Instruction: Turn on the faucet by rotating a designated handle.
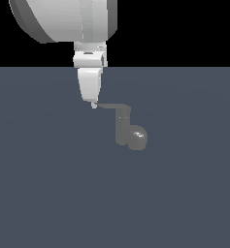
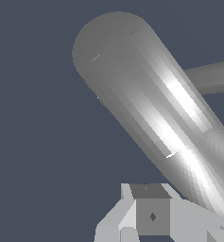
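The faucet (image 1: 122, 127) is a small dull grey post with a glossy rounded bulb (image 1: 138, 137) at its base, standing mid-scene in the exterior view. Its thin flat handle (image 1: 114, 106) projects from the post's top toward the exterior view's left. My gripper (image 1: 93, 104) hangs straight down, its white fingertips right at the handle's free end; whether they touch it is unclear. In the wrist view a thick grey cylinder of the faucet (image 2: 146, 104) crosses the picture, and my fingers (image 2: 151, 215) show beside it. The fingers' gap is not visible.
A flat dark blue-grey floor (image 1: 48, 193) surrounds the faucet. My white arm (image 1: 63, 19) looms above at the back. A thinner grey bar (image 2: 212, 78) branches off the cylinder in the wrist view.
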Tool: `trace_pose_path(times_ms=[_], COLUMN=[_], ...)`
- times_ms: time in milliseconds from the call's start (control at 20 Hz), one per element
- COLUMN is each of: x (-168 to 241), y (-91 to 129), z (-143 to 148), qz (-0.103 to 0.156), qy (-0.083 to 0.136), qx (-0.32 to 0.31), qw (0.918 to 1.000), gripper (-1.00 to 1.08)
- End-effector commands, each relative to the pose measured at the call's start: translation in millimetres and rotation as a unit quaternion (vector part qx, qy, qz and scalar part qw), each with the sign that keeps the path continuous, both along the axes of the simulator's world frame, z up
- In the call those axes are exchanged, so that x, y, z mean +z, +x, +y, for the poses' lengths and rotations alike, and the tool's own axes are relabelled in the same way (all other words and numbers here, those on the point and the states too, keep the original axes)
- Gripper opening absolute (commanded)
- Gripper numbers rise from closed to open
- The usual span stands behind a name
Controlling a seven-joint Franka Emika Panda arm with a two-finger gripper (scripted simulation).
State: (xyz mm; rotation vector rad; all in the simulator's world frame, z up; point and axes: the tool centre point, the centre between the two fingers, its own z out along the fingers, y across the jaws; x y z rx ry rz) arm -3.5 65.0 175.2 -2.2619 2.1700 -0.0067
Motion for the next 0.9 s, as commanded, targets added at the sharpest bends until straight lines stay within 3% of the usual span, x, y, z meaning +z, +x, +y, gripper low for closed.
trace_pose_path(times_ms=[0, 850], x=[-0.5, -1.6], y=[-6.6, -55.0], z=[-8.2, -40.7], qz=[0.001, 0.003], qy=[-0.001, -0.001], qx=[-0.003, -0.002], qw=[1.0, 1.0], gripper=[-1.0, -1.0])
